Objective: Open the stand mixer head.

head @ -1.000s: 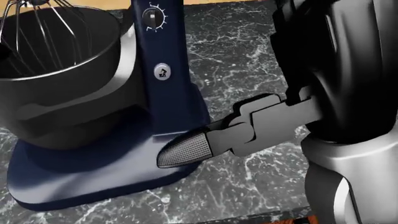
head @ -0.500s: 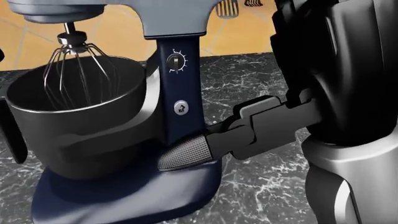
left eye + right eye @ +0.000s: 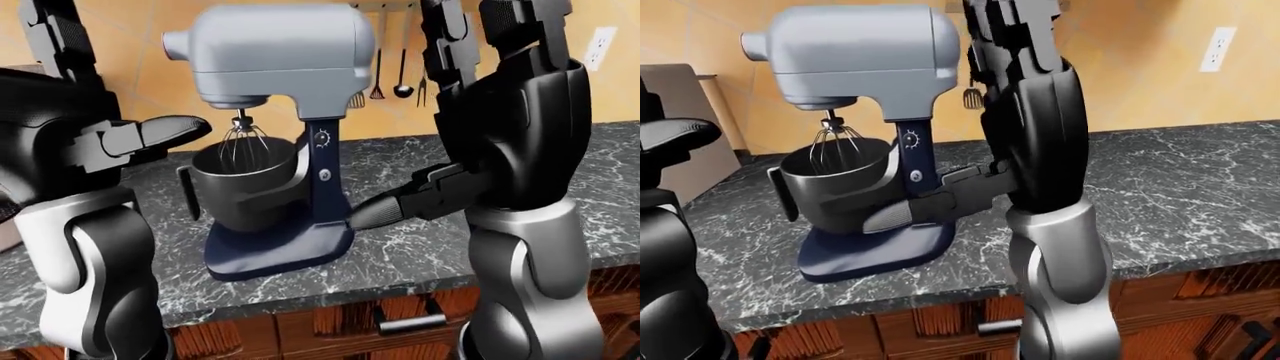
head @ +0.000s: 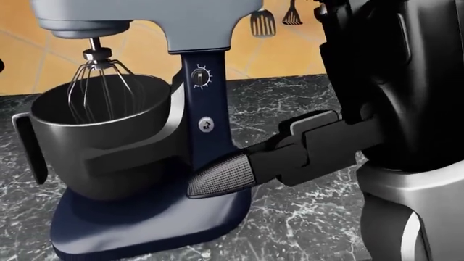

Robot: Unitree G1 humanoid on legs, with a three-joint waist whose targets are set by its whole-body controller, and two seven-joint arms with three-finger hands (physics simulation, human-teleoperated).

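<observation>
Stand mixer [image 3: 275, 150]: standing on the dark marble counter [image 3: 600, 180], left of centre in the left-eye view; grey head [image 3: 275, 56] sitting level above the bowl [image 3: 245, 184], whisk [image 3: 238, 142] hanging inside.
Right hand [image 4: 217, 178]: reaching with a fingertip beside the mixer's column; grip impossible to tell.
Left hand [image 3: 150, 135]: hovering unclenched, holding nothing.

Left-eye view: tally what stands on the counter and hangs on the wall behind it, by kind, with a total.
Stand mixer: 1
Mixing bowl: 1
Whisk: 1
Hanging utensils: 4 that can be told apart, partly hidden by the mixer head and the right arm
Wall outlet: 1
Total: 8
</observation>
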